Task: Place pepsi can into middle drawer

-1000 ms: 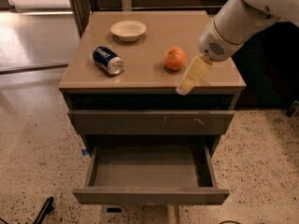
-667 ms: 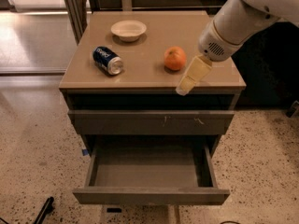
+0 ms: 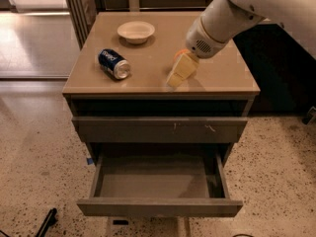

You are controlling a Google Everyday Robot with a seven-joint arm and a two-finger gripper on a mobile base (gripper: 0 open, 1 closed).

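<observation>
Gripper [image 3: 180,73] has shifted left toward pepsi can [image 3: 114,63] on table [image 3: 222,78], holding nothing, jaw gap unreadable; middle drawer [image 3: 158,207] open.

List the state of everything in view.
Can: lying on its side.
Bowl: upright, empty.
Orange: mostly hidden behind the tool.
Tool: low over the cabinet top, right of the can.
Middle drawer: pulled open, empty.
Scuffed drawer: closed.
</observation>
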